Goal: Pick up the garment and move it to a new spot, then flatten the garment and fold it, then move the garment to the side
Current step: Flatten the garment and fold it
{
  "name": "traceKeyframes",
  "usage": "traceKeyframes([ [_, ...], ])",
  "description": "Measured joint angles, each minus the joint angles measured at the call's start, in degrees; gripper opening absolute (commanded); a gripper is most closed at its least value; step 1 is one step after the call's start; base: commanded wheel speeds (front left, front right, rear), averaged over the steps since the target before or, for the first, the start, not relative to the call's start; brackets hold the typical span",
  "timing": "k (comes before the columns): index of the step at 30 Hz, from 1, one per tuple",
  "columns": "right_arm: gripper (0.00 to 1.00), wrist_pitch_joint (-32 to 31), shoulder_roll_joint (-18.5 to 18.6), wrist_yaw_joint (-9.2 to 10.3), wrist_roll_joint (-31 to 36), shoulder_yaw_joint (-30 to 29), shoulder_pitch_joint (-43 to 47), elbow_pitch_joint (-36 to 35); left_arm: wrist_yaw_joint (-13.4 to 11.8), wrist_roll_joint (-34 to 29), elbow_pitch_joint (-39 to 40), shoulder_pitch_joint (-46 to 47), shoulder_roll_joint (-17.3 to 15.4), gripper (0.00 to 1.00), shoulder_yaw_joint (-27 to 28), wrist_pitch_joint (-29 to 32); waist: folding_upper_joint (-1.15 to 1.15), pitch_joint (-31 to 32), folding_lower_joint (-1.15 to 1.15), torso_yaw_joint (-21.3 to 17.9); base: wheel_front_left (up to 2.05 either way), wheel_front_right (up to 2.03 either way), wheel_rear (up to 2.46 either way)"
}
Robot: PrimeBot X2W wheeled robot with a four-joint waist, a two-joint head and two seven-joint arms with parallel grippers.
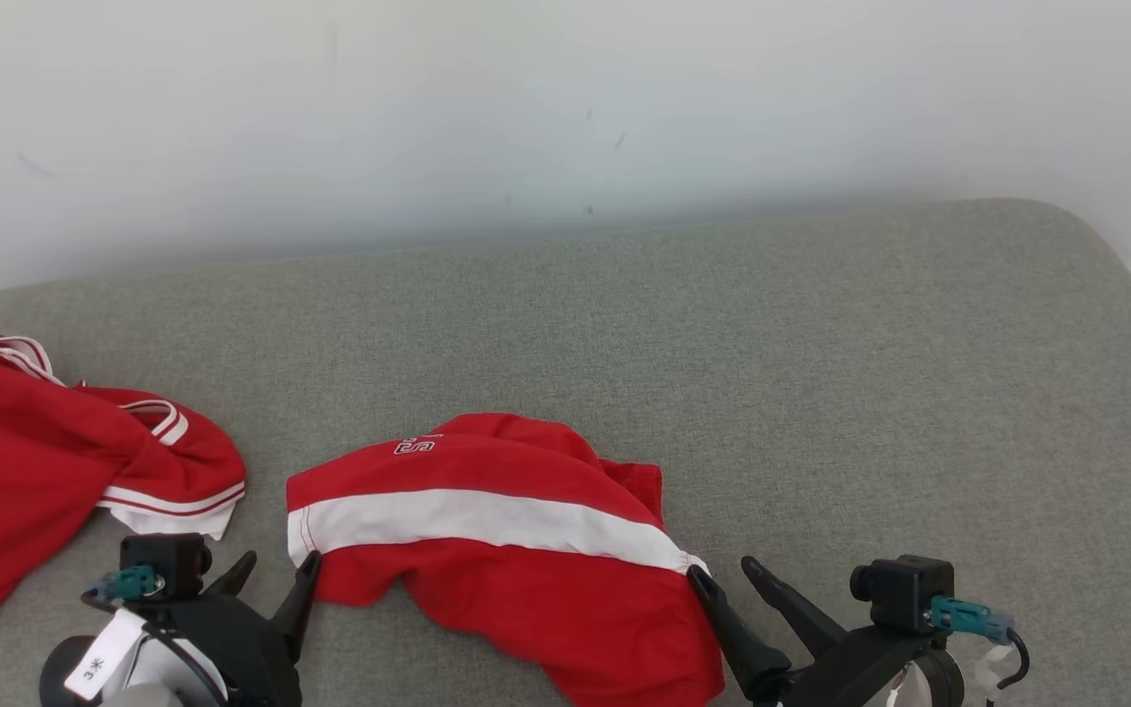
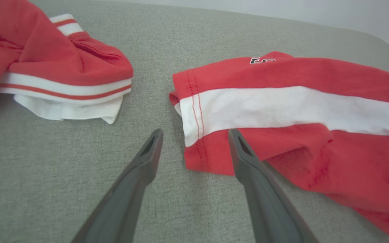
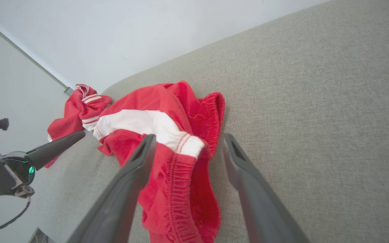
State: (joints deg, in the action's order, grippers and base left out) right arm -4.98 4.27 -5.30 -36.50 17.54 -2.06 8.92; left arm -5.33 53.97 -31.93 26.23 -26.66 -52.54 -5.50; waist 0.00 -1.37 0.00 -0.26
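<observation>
The garment [image 1: 487,511] is a pair of red shorts with a broad white stripe, lying rumpled on the grey fabric surface [image 1: 821,373] near its front edge. My left gripper [image 1: 278,570] stands open at the garment's left hem. In the left wrist view that stitched hem [image 2: 194,111] lies between the spread fingertips [image 2: 155,138], unclamped. At the garment's right end my right gripper [image 1: 725,571] is open too. The right wrist view has the elastic waistband [image 3: 184,145] between its wide-apart fingers [image 3: 230,145], and the left gripper [image 3: 56,148] at the far left.
A second red garment [image 1: 55,452] with white-and-red trim lies crumpled at the left edge of the surface, close to my left gripper; it is also in view from the left wrist [image 2: 62,67]. A white wall [image 1: 565,98] stands behind. The surface's rounded corner [image 1: 1105,245] is at right.
</observation>
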Motion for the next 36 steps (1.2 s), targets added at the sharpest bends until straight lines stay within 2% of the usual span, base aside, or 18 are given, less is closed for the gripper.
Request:
traceKeyframes([
  [15,1.0,-7.53,-0.09,2.77,-0.53,1.33,-4.47,4.26,1.13,0.64,-1.98,2.61,2.15,1.0,-0.57,3.61,0.0,-1.29,0.0,0.57,0.0,0.0,0.0],
  [16,0.91,-7.9,-0.14,2.82,-0.93,1.42,-4.6,4.38,1.35,0.85,-2.46,2.61,2.3,1.0,-0.58,3.97,0.0,-1.39,0.0,0.6,0.0,0.0,0.0],
  [18,0.53,-8.49,-0.25,3.04,-1.1,1.78,-4.74,4.81,1.45,1.15,-3.04,2.62,2.48,1.0,-0.54,4.43,0.0,-1.68,0.0,0.62,0.0,0.0,0.0],
  [19,0.09,-8.86,-0.37,3.12,-1.43,2.04,-5.06,5.42,2.0,1.25,-3.44,2.66,2.67,1.0,-0.6,4.77,0.0,-1.82,0.0,0.62,0.0,0.0,0.0],
  [20,0.0,-9.32,-0.38,3.27,-1.6,2.44,-5.49,5.73,2.41,1.74,-3.79,2.66,2.92,0.95,-0.4,4.93,0.01,-1.96,0.0,0.62,0.0,0.0,0.0],
  [21,0.0,-9.64,-0.46,3.28,-1.74,2.61,-5.79,5.88,2.42,2.12,-4.28,2.81,3.3,0.54,-0.3,4.95,0.0,-2.11,0.01,0.59,0.0,0.0,0.0],
  [22,0.0,-9.69,-0.55,3.28,-1.77,2.75,-5.97,5.94,2.76,2.02,-4.61,3.17,3.45,0.44,-0.51,4.97,0.0,-2.24,0.01,0.57,0.0,0.0,0.0],
  [24,0.0,-9.79,-0.58,3.36,-2.16,2.94,-6.42,6.3,2.9,2.03,-5.25,4.13,3.85,0.0,-0.19,4.95,0.0,-2.44,0.0,0.53,0.0,0.0,0.0],
  [36,0.0,-10.16,-0.6,4.31,-2.74,2.77,-7.49,7.11,3.76,1.6,-9.14,5.13,4.27,0.0,-0.29,4.49,0.0,-2.96,0.0,0.64,0.0,0.0,0.0],
])
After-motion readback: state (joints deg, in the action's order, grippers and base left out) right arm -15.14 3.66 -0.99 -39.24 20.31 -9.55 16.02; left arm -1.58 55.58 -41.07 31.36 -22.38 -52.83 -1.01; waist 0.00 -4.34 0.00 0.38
